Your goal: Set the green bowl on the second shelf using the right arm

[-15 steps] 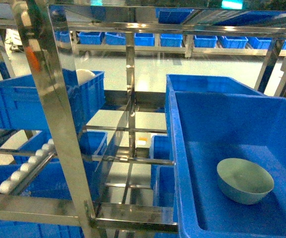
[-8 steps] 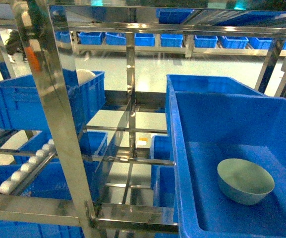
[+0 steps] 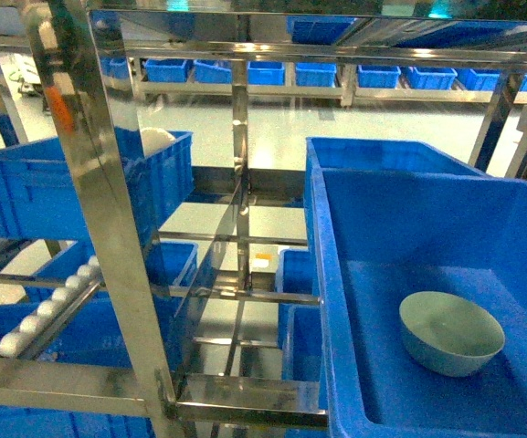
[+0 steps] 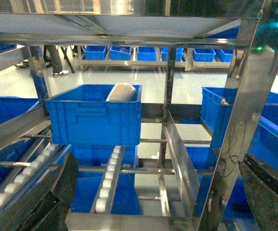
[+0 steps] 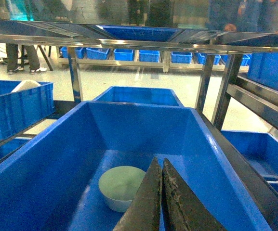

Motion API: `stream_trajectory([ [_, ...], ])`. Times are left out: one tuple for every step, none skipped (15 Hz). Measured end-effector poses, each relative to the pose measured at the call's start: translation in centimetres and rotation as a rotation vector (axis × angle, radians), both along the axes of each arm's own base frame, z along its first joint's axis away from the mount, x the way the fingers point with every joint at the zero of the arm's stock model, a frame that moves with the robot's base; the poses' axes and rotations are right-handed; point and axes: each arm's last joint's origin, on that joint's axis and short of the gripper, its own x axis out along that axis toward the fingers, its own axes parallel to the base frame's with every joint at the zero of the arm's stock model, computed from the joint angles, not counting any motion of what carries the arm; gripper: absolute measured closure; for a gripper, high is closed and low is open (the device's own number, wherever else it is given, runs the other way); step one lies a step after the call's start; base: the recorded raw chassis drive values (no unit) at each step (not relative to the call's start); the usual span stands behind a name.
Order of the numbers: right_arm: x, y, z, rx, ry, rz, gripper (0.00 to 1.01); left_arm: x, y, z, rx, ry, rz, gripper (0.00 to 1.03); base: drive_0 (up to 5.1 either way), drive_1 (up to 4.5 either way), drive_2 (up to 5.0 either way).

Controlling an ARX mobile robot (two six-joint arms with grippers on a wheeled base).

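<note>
Bowl (image 3: 451,332) unmoved in crate (image 3: 354,347) | right gripper (image 5: 160,179) closed, unmoved

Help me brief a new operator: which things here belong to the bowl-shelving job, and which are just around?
Job: green bowl lying in the blue crate; right gripper, shut; steel shelf rack.
Around: left crate holding a white object; white rollers; distant crates.
</note>
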Motion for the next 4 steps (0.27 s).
stream_trajectory([
  [0.00,0.00,0.00,-0.001,0.000,0.000,0.99,0.00,0.00,0.00,0.000,0.000,0.000,0.05,0.0,0.00,0.0],
  [0.00,0.00,0.00,-0.001,0.000,0.000,0.87,0.00,0.00,0.00,0.000,0.000,0.000,0.05,0.0,0.00,0.0],
  [0.00,0.00,0.00,-0.001,0.000,0.000,0.72,0.00,0.00,0.00,0.000,0.000,0.000,0.05,0.0,0.00,0.0],
  [0.00,0.00,0.00,-0.001,0.000,0.000,0.57,0.00,0.00,0.00,0.000,0.000,0.000,0.05,0.0,0.00,0.0],
])
